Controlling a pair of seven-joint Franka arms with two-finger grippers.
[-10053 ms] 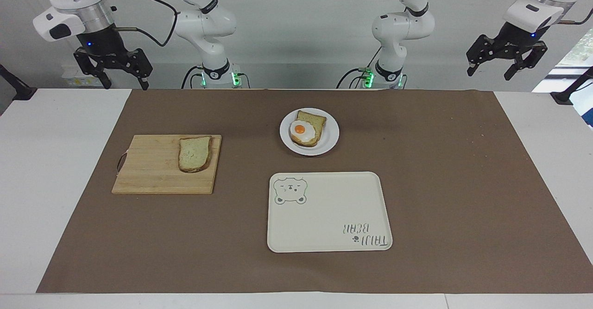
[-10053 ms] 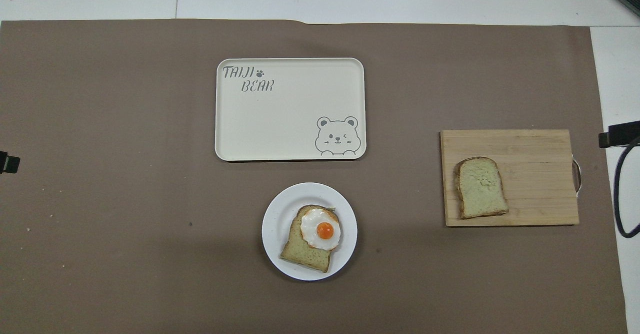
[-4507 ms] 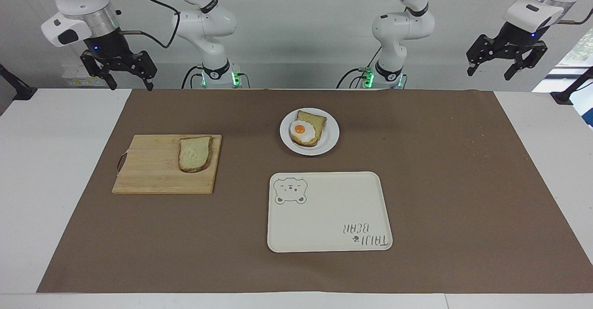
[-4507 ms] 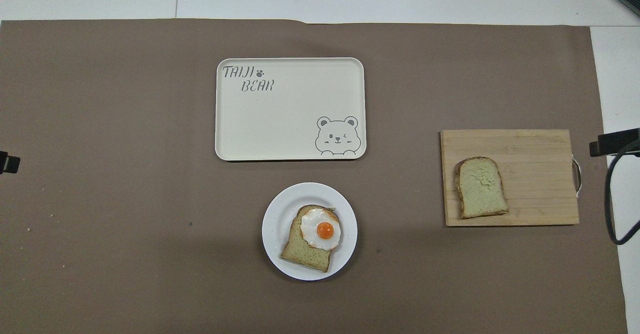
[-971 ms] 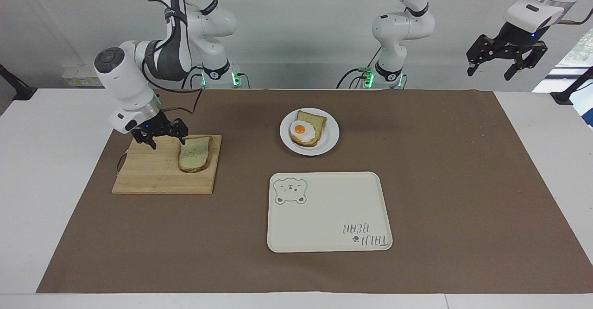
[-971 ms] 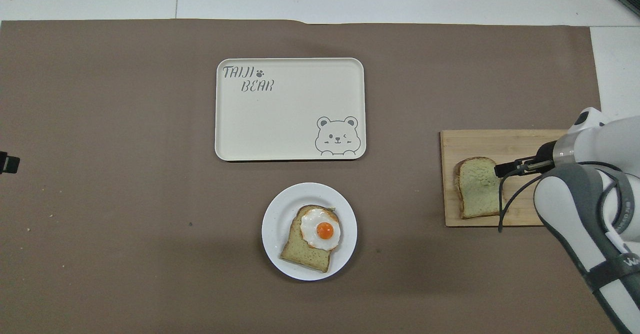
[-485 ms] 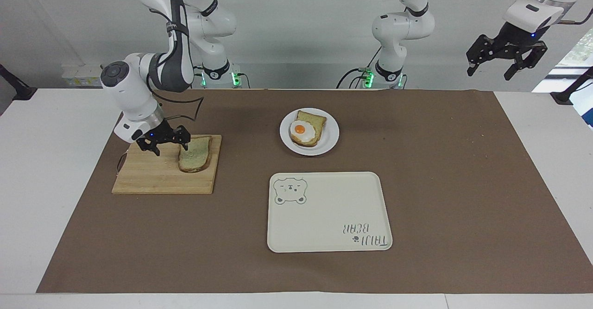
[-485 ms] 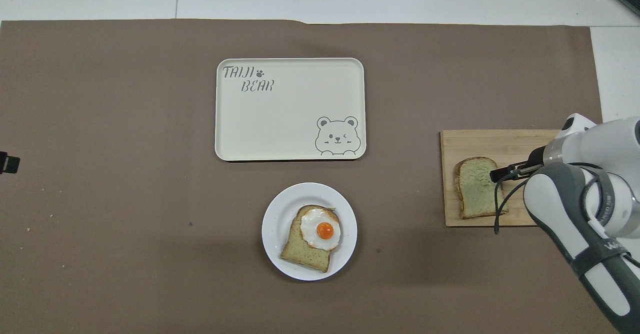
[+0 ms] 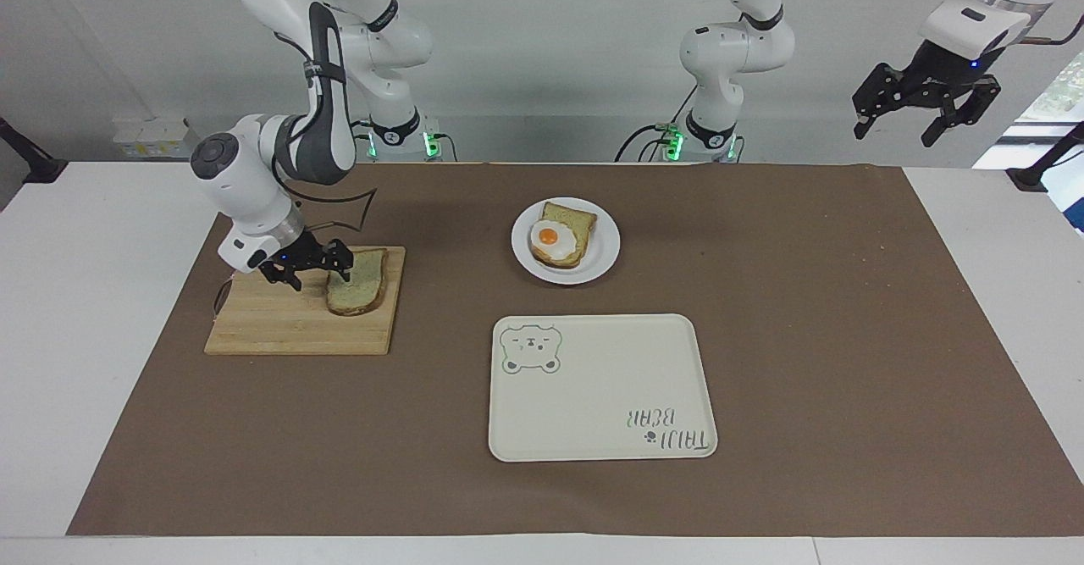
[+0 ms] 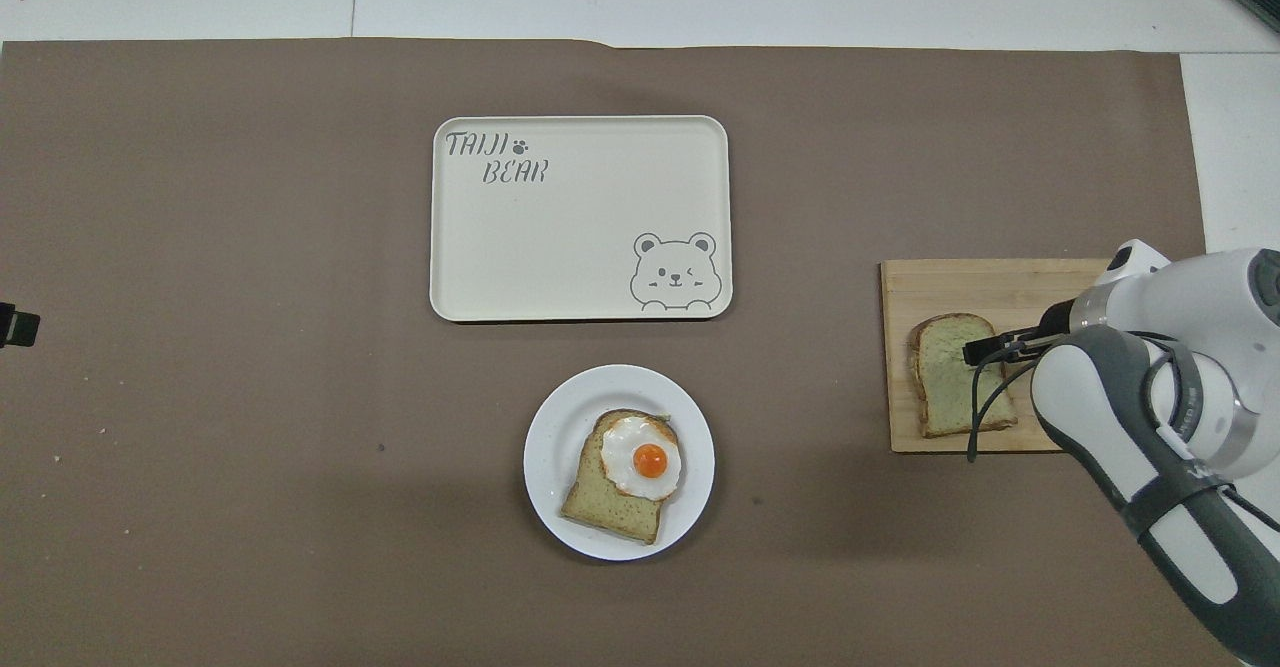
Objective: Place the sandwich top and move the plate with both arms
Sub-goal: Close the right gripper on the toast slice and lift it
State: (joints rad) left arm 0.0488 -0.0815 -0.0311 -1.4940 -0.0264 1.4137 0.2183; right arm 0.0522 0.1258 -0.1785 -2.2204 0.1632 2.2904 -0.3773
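Note:
The sandwich top (image 9: pixel 359 282), a plain pale-green slice with brown crust, lies flat on the wooden cutting board (image 9: pixel 279 324) toward the right arm's end of the table. My right gripper (image 9: pixel 320 279) hangs open, low over the board. One of its fingers (image 10: pixel 985 350) is over the slice's edge and the other is over bare wood. I cannot tell whether it touches. The small white plate (image 9: pixel 603 247) holds a bread slice with a fried egg (image 9: pixel 549 236). My left gripper (image 9: pixel 923 112) waits open, high above the left arm's end of the table.
A cream tray with a bear drawing (image 9: pixel 601 379) lies just farther from the robots than the plate (image 10: pixel 555 447). A brown mat (image 9: pixel 847 311) covers the table. The right arm's forearm (image 10: pixel 1150 417) hides part of the cutting board (image 10: pixel 985 282) from above.
My right gripper has dropped lower, so one finger now overlaps the slice's edge. The left arm, slice, plate and tray have not moved.

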